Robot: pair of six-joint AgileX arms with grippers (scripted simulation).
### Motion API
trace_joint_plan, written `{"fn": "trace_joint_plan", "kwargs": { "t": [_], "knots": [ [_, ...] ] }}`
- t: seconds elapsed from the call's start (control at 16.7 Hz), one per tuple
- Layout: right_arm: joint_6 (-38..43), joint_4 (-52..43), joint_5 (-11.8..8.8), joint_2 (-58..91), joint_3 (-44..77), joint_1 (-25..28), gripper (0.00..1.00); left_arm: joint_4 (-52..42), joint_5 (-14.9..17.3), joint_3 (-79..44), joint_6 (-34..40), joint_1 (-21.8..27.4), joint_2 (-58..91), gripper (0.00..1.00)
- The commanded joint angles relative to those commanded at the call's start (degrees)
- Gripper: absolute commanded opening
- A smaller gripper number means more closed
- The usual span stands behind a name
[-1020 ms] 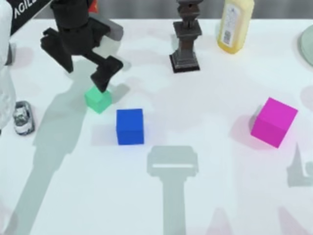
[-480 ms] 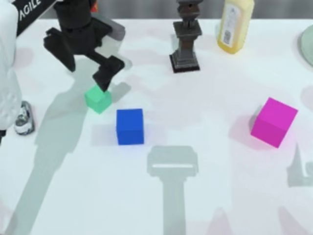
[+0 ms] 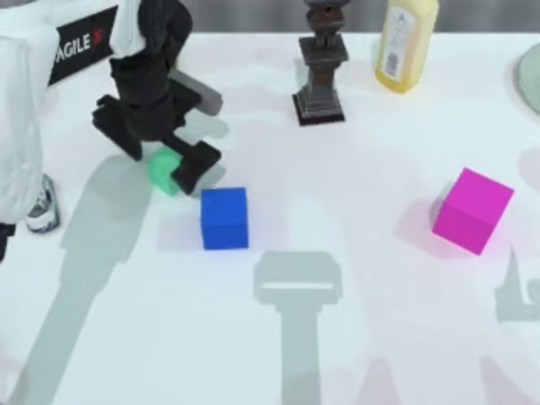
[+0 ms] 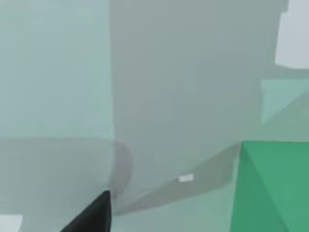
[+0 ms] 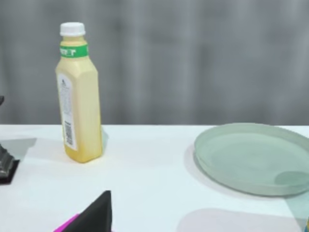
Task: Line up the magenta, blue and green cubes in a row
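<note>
The left gripper [image 3: 163, 169] straddles the small mint-green plastic-looking cube [image 3: 162, 170] at the table's left, its black fingers spread to either side, not yet clenched. Rigid, light and flat-faced, the cube should pinch cleanly across two opposite sides. The mid-sized deep-blue cube [image 3: 224, 218] sits just beside it; the large bright-magenta cube [image 3: 472, 210] lies well apart on the right.
</note>
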State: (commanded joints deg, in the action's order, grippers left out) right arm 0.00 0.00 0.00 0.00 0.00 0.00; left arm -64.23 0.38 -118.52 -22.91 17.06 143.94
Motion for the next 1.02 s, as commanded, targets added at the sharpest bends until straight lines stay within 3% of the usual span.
{"fn": "trace_joint_plan", "kwargs": {
  "t": [0.3,1.02],
  "knots": [
    [0.0,0.0,0.0,0.0,0.0,0.0,1.00,1.8,0.0,1.7,0.0,0.0,0.4,1.00],
    [0.0,0.0,0.0,0.0,0.0,0.0,1.00,1.8,0.0,1.7,0.0,0.0,0.4,0.10]
  ]
}}
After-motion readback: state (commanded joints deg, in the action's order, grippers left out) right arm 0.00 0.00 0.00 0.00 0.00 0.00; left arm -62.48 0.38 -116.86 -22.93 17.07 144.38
